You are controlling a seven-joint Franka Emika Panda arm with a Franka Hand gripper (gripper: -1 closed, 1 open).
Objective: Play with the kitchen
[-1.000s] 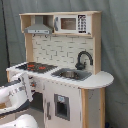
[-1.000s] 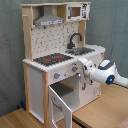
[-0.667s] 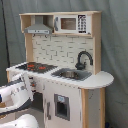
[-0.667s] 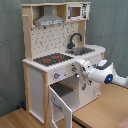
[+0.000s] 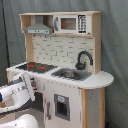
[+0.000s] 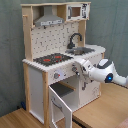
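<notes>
Kitchen [image 6: 37, 75] of pale wood (matt white panels).

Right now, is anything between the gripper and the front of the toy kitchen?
Nothing visible stands between them. In the second exterior view the gripper is already up against the toy kitchen, at its front panel just below the stovetop. The open cupboard door hangs lower down, clear of it.
</notes>
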